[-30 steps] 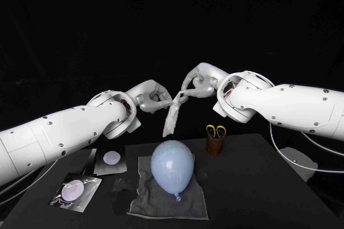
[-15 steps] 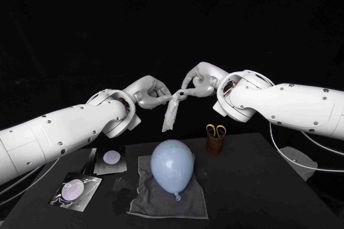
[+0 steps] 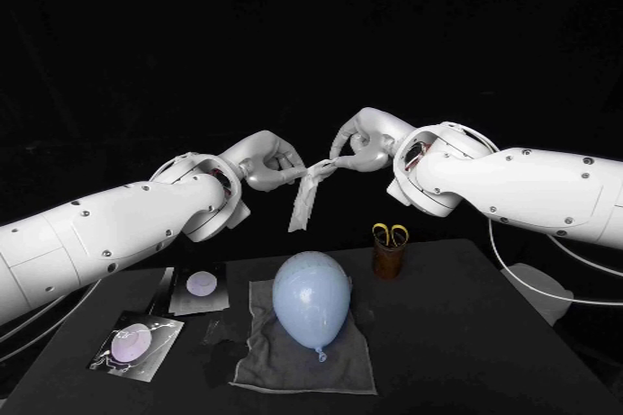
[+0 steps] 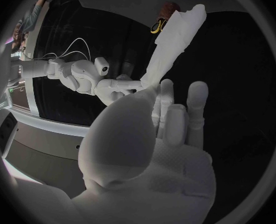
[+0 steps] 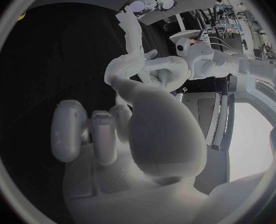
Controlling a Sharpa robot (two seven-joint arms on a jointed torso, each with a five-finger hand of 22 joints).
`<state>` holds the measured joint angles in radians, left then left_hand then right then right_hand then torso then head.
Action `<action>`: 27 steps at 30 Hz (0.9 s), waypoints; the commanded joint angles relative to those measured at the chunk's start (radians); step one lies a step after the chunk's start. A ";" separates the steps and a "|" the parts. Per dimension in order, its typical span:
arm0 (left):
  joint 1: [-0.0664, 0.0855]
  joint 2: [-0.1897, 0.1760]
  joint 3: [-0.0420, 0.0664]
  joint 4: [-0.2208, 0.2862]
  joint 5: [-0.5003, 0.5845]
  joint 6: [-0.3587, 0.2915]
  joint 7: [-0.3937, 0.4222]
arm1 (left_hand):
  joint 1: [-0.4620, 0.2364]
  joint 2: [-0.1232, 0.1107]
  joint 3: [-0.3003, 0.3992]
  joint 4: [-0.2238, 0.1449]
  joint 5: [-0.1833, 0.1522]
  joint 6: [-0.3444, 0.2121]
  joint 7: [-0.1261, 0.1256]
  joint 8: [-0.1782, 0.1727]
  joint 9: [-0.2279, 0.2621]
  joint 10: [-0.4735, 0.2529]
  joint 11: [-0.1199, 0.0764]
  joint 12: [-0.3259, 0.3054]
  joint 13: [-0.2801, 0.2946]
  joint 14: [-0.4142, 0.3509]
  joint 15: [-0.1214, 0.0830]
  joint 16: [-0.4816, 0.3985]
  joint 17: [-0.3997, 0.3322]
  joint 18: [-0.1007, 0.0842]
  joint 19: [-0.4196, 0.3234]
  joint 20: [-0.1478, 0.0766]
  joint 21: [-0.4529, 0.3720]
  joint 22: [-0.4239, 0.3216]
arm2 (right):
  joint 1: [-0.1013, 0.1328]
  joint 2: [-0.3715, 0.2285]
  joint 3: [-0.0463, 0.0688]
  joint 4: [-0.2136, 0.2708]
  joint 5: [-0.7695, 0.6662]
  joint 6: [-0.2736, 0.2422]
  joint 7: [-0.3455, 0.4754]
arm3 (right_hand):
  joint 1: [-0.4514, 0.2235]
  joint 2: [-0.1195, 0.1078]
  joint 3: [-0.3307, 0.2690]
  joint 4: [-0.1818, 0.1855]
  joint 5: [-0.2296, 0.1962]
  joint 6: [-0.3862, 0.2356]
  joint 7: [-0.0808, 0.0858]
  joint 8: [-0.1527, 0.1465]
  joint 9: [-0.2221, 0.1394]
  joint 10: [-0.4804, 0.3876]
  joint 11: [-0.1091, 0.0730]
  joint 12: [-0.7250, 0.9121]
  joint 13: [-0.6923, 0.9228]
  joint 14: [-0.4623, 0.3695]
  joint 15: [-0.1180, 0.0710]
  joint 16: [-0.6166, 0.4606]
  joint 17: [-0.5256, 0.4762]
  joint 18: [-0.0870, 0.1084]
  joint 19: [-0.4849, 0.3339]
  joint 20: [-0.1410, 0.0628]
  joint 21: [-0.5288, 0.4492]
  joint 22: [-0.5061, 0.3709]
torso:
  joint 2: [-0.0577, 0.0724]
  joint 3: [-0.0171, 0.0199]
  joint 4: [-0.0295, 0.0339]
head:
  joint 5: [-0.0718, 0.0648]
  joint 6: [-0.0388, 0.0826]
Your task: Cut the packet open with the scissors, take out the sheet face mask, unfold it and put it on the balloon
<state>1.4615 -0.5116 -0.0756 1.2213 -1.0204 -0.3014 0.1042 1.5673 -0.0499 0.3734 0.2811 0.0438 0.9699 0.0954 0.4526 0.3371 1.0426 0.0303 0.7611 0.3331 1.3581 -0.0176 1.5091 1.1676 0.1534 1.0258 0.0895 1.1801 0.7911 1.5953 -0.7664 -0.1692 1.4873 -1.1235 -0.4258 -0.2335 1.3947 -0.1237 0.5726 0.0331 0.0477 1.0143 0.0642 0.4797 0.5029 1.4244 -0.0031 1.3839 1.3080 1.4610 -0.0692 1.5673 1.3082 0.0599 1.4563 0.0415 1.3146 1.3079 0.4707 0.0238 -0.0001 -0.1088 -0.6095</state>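
Pinching the top end of the sheet face mask from both sides, with the left robot hand and the right robot hand raised well above the bench. Closing the fingertips of both on the same upper edge, a little apart from each other there, and curling the other fingers in loosely. Letting the mask hang down as a narrow, folded white strip, leaning a little toward the robot's left and ending well clear of everything below.

Showing the same grip in the left wrist view: the left robot hand holding the near end of the mask, and the right robot hand reaching in to meet it. Showing it again in the right wrist view, with the right robot hand facing the left robot hand wrapped around the strip.

Leaving the pale blue balloon lying on a grey cloth at the middle of the bench, knot pointing toward the robot. Leaving the scissors standing, yellow handles up, in a brown holder just beside the balloon on the robot's right. Leaving the packet lying flat near the front left of the bench, with a smaller flat piece bearing a pale round print behind it.
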 commanded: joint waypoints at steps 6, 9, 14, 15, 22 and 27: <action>0.010 0.009 0.000 0.004 -0.072 0.032 -0.039 | 0.021 -0.034 -0.015 -0.012 0.004 0.008 -0.011 0.042 0.071 0.028 -0.008 -0.024 -0.019 -0.001 -0.011 0.000 -0.005 0.002 0.007 -0.008 -0.003 0.003 | 0.004 0.017 0.001 -0.012 -0.063 0.015 0.014 | -0.010 -0.002 0.007 -0.001 0.001 -0.001 0.008 0.003 0.001 0.045 -0.001 0.004 0.108 0.110 0.003 0.003 0.263 -0.012 0.030 0.000 0.002 0.199 | 0.000 -0.0001 -0.0003 | -0.003 0.000; 0.011 0.009 0.000 0.006 -0.074 0.038 -0.041 | 0.028 -0.039 -0.016 -0.014 0.004 0.009 -0.011 0.041 0.071 0.035 -0.010 -0.033 -0.027 -0.001 -0.012 0.000 -0.007 0.002 0.009 -0.010 -0.003 0.005 | 0.004 0.026 0.001 -0.016 -0.064 0.023 0.016 | -0.010 -0.002 0.007 -0.001 0.001 -0.001 0.008 0.003 0.001 0.045 -0.001 0.004 0.108 0.110 0.003 0.003 0.263 -0.012 0.030 0.000 0.002 0.199 | 0.000 -0.0007 0.0000 | -0.004 0.000; 0.013 0.011 -0.005 0.007 -0.085 0.046 -0.054 | 0.021 -0.030 -0.016 -0.001 0.004 0.011 -0.013 0.038 0.072 0.045 -0.010 -0.048 -0.038 -0.004 -0.013 -0.002 -0.015 0.002 0.008 -0.011 -0.005 0.001 | -0.002 0.036 -0.001 -0.011 -0.064 0.033 0.018 | -0.011 -0.002 0.007 -0.001 0.001 -0.001 0.008 0.004 0.001 0.045 -0.002 0.004 0.109 0.110 0.003 0.003 0.263 -0.012 0.030 0.000 0.002 0.199 | 0.001 -0.0009 0.0003 | -0.001 -0.004; 0.014 0.011 -0.010 0.007 -0.086 0.049 -0.057 | 0.020 -0.028 -0.016 0.001 0.004 0.011 -0.013 0.037 0.071 0.047 -0.010 -0.051 -0.041 -0.004 -0.013 -0.002 -0.013 0.002 0.010 -0.011 -0.004 0.004 | -0.003 0.038 -0.001 -0.010 -0.064 0.034 0.018 | -0.011 -0.002 0.007 -0.001 0.001 -0.001 0.008 0.004 0.001 0.045 -0.002 0.004 0.109 0.110 0.003 0.003 0.263 -0.012 0.030 0.000 0.002 0.199 | 0.000 -0.0006 0.0007 | 0.000 -0.005; 0.019 0.012 -0.028 0.027 -0.122 0.037 -0.065 | 0.019 -0.014 -0.014 0.005 0.004 0.016 -0.013 0.034 0.072 0.060 -0.010 -0.059 -0.049 -0.005 -0.014 -0.003 -0.019 -0.001 0.021 -0.013 0.004 0.018 | -0.012 0.054 -0.003 -0.007 -0.062 0.034 0.014 | -0.012 -0.002 0.008 -0.002 0.001 -0.001 0.008 0.004 0.001 0.044 -0.002 0.003 0.108 0.110 0.003 0.003 0.263 -0.011 0.029 0.000 0.000 0.198 | 0.001 -0.0026 -0.0010 | 0.003 -0.003; 0.020 0.006 -0.029 0.037 -0.136 0.035 -0.073 | 0.031 -0.001 -0.003 -0.003 0.004 0.008 -0.010 0.030 0.077 0.054 -0.009 -0.062 -0.051 -0.034 -0.014 -0.013 -0.077 0.002 0.013 -0.013 -0.003 0.004 | -0.014 0.052 -0.003 -0.010 -0.068 0.028 0.006 | -0.012 -0.002 0.008 -0.002 0.001 -0.001 0.008 0.004 0.001 0.044 -0.002 0.003 0.108 0.110 0.003 0.003 0.263 -0.011 0.029 0.000 0.000 0.198 | 0.001 -0.0034 -0.0010 | 0.001 -0.001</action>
<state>1.4792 -0.5037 -0.1061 1.2549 -1.1246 -0.2680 0.0446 1.5874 -0.0678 0.3616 0.2803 0.0411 0.9805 0.0818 0.4527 0.3370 1.0979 0.0214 0.7049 0.2834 1.3318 -0.0317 1.4991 1.1008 0.1532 1.0401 0.0752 1.1800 0.8001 1.5811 -0.7136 -0.1729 1.4805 -1.1718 -0.4043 -0.2261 1.3947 -0.1237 0.5754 0.0303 0.0477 1.0142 0.0641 0.4775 0.5032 1.4244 -0.0031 1.3835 1.3082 1.4610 -0.0692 1.5673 1.3075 0.0599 1.4588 0.0390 1.3145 1.3074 0.4713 0.0215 -0.0005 -0.1075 -0.6105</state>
